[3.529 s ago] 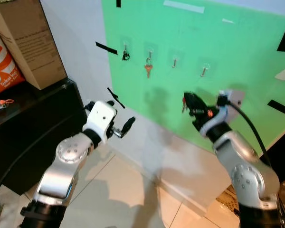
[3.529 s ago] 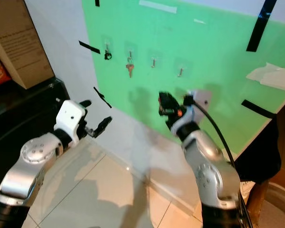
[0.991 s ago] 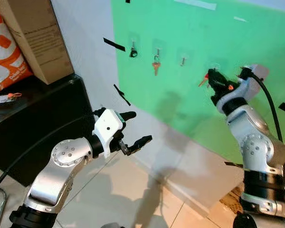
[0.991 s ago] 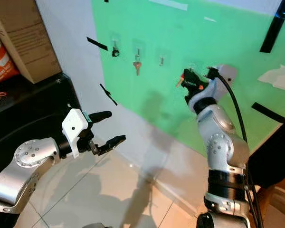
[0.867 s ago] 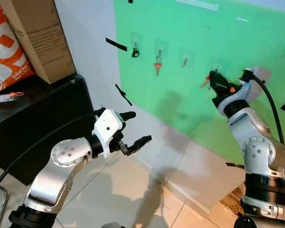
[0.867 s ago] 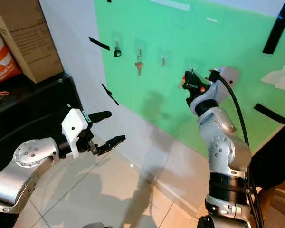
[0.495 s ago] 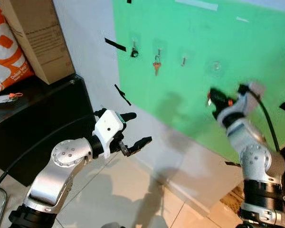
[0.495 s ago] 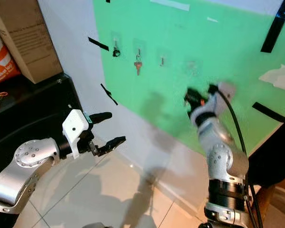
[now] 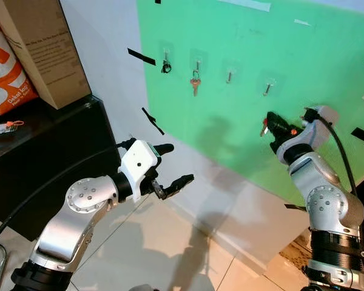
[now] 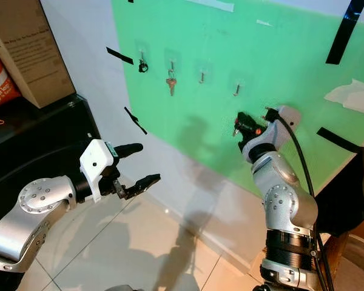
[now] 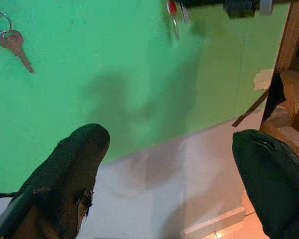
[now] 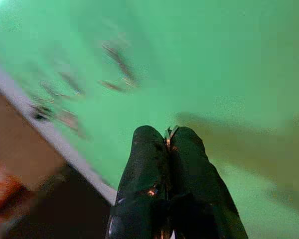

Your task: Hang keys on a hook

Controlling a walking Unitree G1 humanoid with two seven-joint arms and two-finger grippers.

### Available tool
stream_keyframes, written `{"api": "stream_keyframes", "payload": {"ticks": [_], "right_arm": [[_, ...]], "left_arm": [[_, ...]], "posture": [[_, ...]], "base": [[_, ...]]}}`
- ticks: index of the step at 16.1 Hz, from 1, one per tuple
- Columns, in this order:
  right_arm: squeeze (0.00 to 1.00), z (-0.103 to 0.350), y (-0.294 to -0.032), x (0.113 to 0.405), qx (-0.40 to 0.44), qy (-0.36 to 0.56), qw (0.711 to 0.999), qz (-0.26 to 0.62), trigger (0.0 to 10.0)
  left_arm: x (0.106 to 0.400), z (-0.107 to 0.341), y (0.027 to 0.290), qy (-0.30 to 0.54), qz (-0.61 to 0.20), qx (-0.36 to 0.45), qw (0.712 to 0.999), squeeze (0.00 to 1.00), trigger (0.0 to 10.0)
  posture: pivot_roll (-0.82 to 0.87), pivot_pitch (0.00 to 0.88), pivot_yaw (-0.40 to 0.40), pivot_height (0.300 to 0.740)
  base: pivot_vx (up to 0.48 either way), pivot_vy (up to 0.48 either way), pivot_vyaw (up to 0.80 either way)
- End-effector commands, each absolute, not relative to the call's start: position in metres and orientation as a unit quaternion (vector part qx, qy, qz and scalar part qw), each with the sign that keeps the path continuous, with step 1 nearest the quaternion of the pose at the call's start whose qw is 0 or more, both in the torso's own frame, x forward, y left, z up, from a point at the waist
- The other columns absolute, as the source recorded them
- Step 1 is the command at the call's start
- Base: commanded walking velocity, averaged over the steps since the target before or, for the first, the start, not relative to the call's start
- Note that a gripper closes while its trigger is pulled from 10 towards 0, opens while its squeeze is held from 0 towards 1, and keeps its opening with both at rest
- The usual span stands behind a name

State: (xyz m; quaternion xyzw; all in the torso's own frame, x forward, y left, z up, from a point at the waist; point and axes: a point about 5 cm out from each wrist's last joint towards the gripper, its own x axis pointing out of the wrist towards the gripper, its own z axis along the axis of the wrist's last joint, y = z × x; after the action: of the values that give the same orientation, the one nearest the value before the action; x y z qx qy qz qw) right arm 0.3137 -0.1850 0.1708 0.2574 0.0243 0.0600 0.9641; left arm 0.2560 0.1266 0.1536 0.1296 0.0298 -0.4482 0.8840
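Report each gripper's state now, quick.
Left gripper: open, holding nothing, idle in front of the wall.
Right gripper: shut on the keys, below the rightmost hook.

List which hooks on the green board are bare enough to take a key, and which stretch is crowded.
Free: the third hook and the fourth hook, side by side, right of the brown key. Crowded: the first hook, with a dark key ring, and the second, bearing that key. The right gripper, keys pinched, sits below the fourth.

green board carried four hooks | far-left hook: dark ring | second hook: brown key | other two bare
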Motion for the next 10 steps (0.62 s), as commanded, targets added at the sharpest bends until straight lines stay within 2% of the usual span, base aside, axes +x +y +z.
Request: {"api": "stream_keyframes", "payload": {"ticks": [1, 3, 5, 6, 8, 10], "right_arm": [[0.0, 0.193, -0.179, 0.312, 0.278, -0.024, 0.954, 0.108, 10.0], [0.0, 0.202, -0.173, 0.307, 0.304, -0.043, 0.939, 0.152, 10.0], [0.0, 0.22, -0.155, 0.292, 0.303, -0.063, 0.914, 0.263, 10.0], [0.0, 0.222, -0.153, 0.289, 0.296, -0.063, 0.912, 0.276, 10.0], [0.0, 0.231, -0.147, 0.291, 0.247, -0.057, 0.929, 0.269, 10.0], [0.0, 0.251, -0.142, 0.287, 0.224, -0.076, 0.928, 0.288, 10.0]], "left_arm": [[0.256, 0.16, 0.126, 0.02, -0.451, 0.136, 0.882, 0.0, 10.0], [0.256, 0.16, 0.125, 0.019, -0.451, 0.134, 0.882, 0.0, 10.0], [0.256, 0.162, 0.125, 0.018, -0.451, 0.133, 0.882, 0.0, 10.0], [0.256, 0.162, 0.125, 0.018, -0.451, 0.133, 0.882, 0.0, 10.0], [0.256, 0.163, 0.125, 0.016, -0.451, 0.132, 0.882, 0.0, 10.0], [0.256, 0.164, 0.125, 0.015, -0.45, 0.132, 0.883, 0.0, 10.0]], "posture": [[-0.04, 0.0, 0.021, 0.74], [-0.04, 0.0, 0.023, 0.74], [-0.04, 0.0, 0.021, 0.74], [-0.04, 0.0, 0.021, 0.74], [-0.04, 0.0, 0.017, 0.74], [-0.05, 0.0, 0.013, 0.74]], "base": [[0.0, 0.0, 0.0], [0.0, 0.0, 0.0], [0.0, 0.0, 0.0], [0.0, 0.0, 0.0], [0.0, 0.0, 0.0], [0.0, 0.0, 0.0]]}}
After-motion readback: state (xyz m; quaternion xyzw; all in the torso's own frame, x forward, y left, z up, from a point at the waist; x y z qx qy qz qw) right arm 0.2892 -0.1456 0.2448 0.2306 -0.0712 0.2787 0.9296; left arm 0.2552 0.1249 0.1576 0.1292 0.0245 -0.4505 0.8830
